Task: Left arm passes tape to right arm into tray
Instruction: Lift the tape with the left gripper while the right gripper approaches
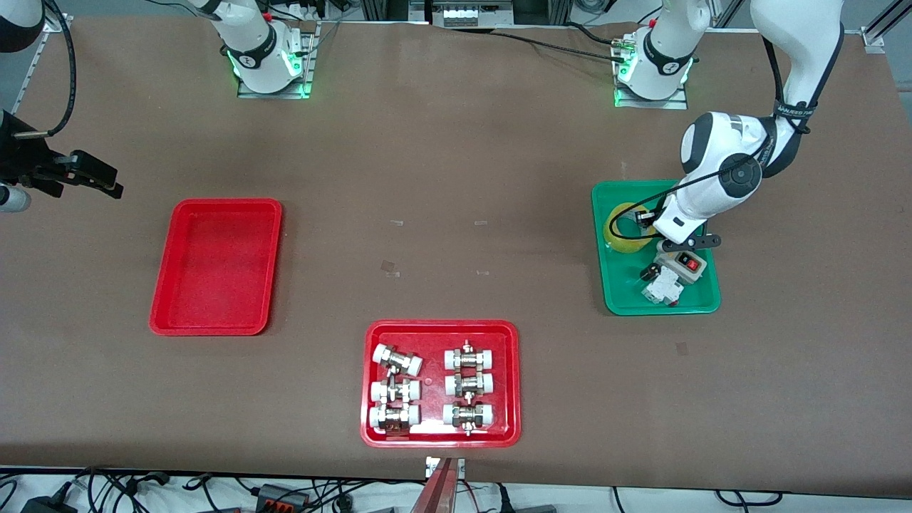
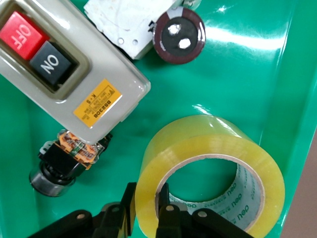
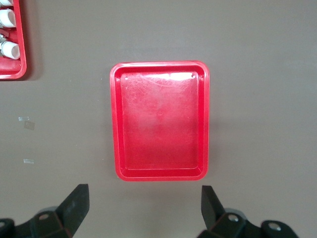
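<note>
The yellow tape (image 1: pixel 621 229) (image 2: pixel 208 148) lies flat in the green tray (image 1: pixel 620 303) (image 2: pixel 237 64) at the left arm's end of the table. My left gripper (image 1: pixel 652 222) (image 2: pixel 147 210) is down in that tray, shut on the tape's wall, with one finger inside the core and one outside. The plain red tray (image 1: pixel 206 330) (image 3: pixel 115 124) lies empty toward the right arm's end. My right gripper (image 1: pixel 89 174) (image 3: pixel 143 203) hangs open in the air over bare table beside the red tray, holding nothing.
In the green tray beside the tape sit a grey OFF/ON switch box (image 1: pixel 682 265) (image 2: pixel 59 74), a dark round part (image 1: pixel 650 271) (image 2: pixel 178 37) and a white part (image 1: pixel 659 288). A second red tray (image 1: pixel 442 328) of white-capped fittings lies nearest the front camera.
</note>
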Controlling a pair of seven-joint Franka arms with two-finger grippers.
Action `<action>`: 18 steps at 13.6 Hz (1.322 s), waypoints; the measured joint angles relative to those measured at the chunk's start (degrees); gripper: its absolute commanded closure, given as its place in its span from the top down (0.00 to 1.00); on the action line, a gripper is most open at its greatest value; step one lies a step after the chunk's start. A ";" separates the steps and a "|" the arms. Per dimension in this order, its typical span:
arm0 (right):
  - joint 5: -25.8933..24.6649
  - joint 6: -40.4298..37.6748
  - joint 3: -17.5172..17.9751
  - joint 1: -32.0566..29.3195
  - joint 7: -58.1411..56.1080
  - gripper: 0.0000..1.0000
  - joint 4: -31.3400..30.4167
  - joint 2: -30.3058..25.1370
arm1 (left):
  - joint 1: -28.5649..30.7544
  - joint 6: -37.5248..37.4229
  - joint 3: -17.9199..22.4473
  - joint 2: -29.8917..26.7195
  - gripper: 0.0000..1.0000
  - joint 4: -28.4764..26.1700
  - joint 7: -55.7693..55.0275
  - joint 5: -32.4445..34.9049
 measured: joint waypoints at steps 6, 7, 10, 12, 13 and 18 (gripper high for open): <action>0.00 -0.03 0.01 0.00 -0.01 1.00 0.00 0.04 | -0.14 -11.27 -2.69 -5.48 0.01 3.97 -0.09 0.01; 0.00 -0.03 0.01 0.00 -0.01 1.00 0.00 0.08 | -0.22 -14.59 -3.66 -6.35 0.01 6.03 -0.18 0.00; 0.00 -0.03 0.01 0.00 -0.02 1.00 0.00 0.14 | -0.36 -25.77 -7.34 -7.01 0.01 15.80 -3.12 -0.09; 0.00 -0.04 0.04 0.04 -0.05 1.00 0.00 0.25 | -0.56 -30.11 -10.79 -6.80 0.00 22.21 -8.05 -0.38; 0.00 -0.12 0.06 0.10 -0.09 1.00 -0.02 0.33 | -0.70 -31.36 -12.80 -6.49 0.00 24.89 -10.91 -0.63; 0.07 -1.90 0.46 1.23 -2.35 1.00 -0.23 2.05 | -0.97 -32.49 -19.51 -5.75 0.00 34.49 -17.29 -5.05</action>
